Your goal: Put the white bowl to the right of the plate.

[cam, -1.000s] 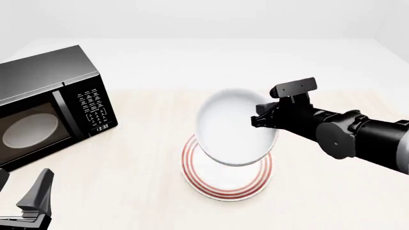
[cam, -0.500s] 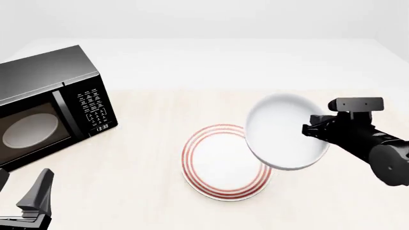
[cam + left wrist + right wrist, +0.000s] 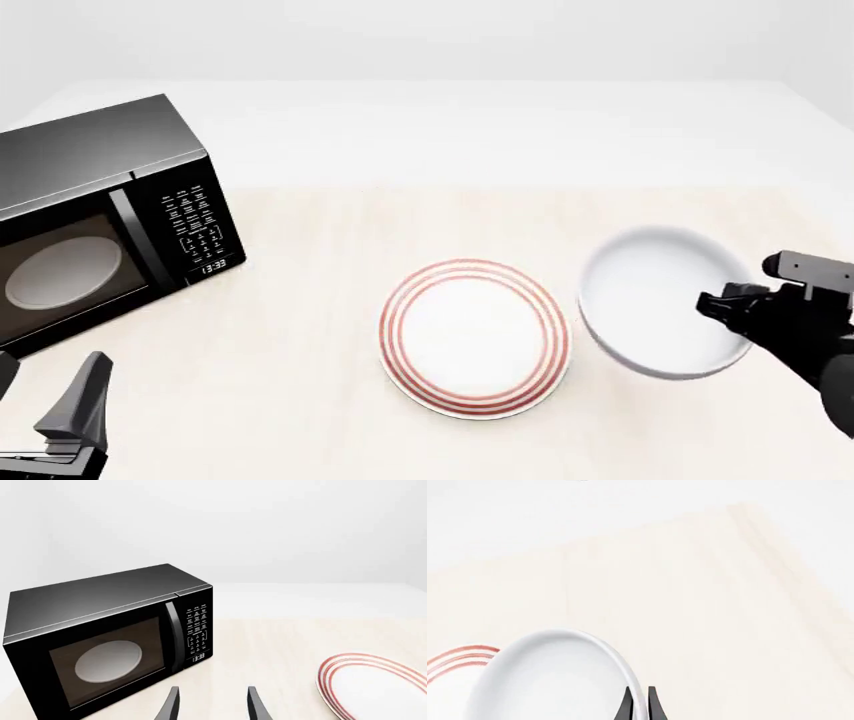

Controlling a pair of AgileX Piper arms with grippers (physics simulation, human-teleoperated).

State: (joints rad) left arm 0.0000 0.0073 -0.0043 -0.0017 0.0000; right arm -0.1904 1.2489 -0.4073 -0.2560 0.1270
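The plain white bowl hangs tilted just right of the red-ringed plate, its left rim close to the plate's right edge. My right gripper is shut on the bowl's right rim; in the right wrist view its fingertips pinch the rim of the bowl, with a sliver of the plate beyond. My left gripper stands open near the front left corner of the table, holding nothing, and shows in the front view too. The plate lies flat on the table.
A black microwave stands at the left side of the table, its door shut, also filling the left wrist view. The light wooden tabletop stretches behind the plate and bowl.
My right arm carried the bowl from above the plate rightward and downward. The plate is now fully uncovered. The left arm has stayed still.
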